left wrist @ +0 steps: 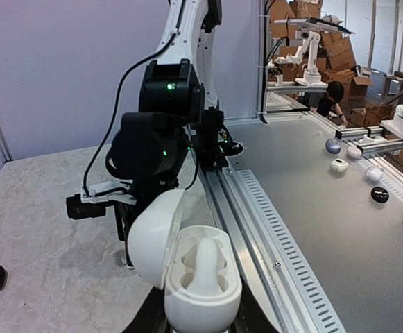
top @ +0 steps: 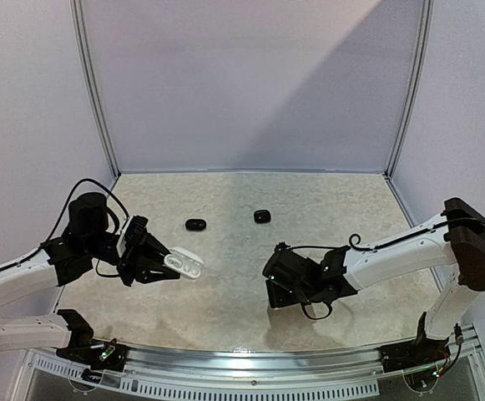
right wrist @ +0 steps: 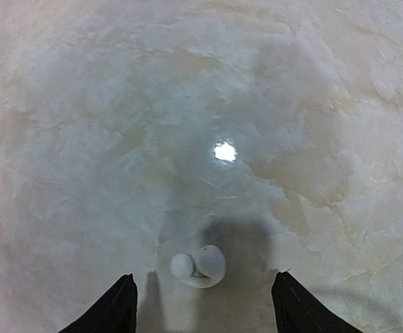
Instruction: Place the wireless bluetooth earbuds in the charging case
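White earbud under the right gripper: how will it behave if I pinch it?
The white earbud looks rounded and glossy, so it may squirt out of a pinch by the right gripper. It is tiny, probably very light, and the table looks slick, so a nudge could send it skidding.

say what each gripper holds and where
Left gripper: the open white charging case, by its lower shell. Right gripper: nothing, jaws open above a white earbud.

A pale beige, marble-patterned counter (top: pixel 325 200) is closed in at the far side and on the left and right by plain lilac wall panels (top: pixel 250 83) set in grey metal posts (top: pixel 92 92). A slotted silver rail (top: pixel 250 386) runs along its near edge. Brown cardboard boxes (left wrist: pixel 367 87) stand beyond a neighbouring grey table (left wrist: pixel 340 236).
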Controlling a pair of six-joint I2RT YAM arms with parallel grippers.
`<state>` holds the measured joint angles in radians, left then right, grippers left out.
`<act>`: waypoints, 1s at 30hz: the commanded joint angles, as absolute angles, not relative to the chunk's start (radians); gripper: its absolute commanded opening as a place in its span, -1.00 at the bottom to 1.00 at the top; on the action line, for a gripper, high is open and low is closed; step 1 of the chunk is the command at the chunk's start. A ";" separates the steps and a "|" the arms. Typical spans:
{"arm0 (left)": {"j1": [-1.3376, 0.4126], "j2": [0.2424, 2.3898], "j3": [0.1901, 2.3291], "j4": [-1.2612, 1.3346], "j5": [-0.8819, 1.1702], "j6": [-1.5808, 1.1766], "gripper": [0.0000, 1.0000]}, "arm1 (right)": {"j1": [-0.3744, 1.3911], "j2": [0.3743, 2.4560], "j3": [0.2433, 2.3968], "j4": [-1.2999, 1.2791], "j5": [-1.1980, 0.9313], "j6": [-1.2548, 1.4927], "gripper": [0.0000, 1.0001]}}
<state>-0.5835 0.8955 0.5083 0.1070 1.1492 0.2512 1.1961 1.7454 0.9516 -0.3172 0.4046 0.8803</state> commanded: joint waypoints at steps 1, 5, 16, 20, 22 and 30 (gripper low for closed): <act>-0.605 0.894 0.495 0.054 1.190 0.316 -1.00 | 1.177 1.657 0.964 -0.270 0.301 0.751 0.37; -0.608 0.899 0.497 0.053 1.192 0.322 -1.00 | 1.166 1.608 0.979 -0.322 0.302 0.706 0.36; -0.607 0.895 0.488 0.061 1.162 0.304 -1.00 | 1.104 1.527 0.919 -0.372 0.299 0.641 -0.26; -0.608 0.895 0.486 0.063 1.148 0.298 -1.00 | 1.104 1.569 0.936 -0.336 0.235 0.572 -0.37; -0.607 0.896 0.486 0.063 1.148 0.298 -1.00 | 1.105 1.590 0.961 -0.347 0.194 0.463 -0.40; -0.606 0.898 0.485 0.066 1.138 0.314 -1.00 | 1.112 1.551 0.900 -0.330 0.176 -0.098 -0.25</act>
<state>-0.5957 0.8963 0.5003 0.0731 1.1507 0.3035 1.1069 1.5806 0.9291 -0.3355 0.2207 0.2550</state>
